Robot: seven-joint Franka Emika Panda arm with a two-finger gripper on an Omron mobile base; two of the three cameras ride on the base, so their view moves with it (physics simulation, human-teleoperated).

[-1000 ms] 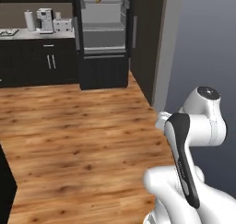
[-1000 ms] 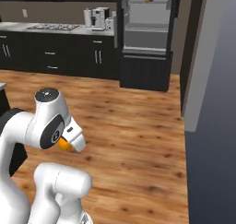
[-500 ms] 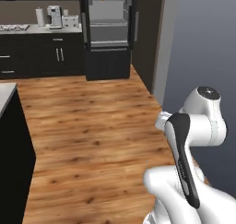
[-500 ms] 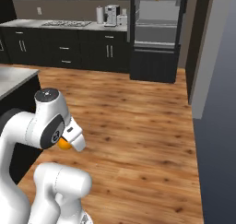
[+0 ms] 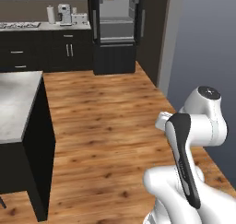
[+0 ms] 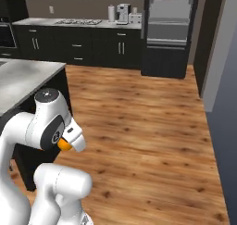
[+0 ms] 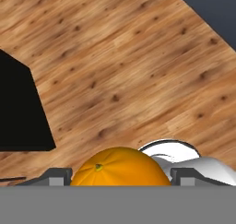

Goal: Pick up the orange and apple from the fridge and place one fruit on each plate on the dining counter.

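orange [image 7: 120, 168] | apparently clamped in end effector [image 7: 120, 176]; above wood floor [image 7: 115, 66]

Warm brown wooden plank floor [image 5: 106, 126]; dark base cabinets [image 6: 88, 46] carrying a white coffee machine [image 6: 122, 13] and gas hob [image 6: 78, 21].

The orange [image 7: 119, 167] is cut off along its lower half in the hand view, and in the right base view only a sliver shows under the gripper [image 6: 69, 143]. The dining counter [image 5: 16, 103] runs off the left edge.
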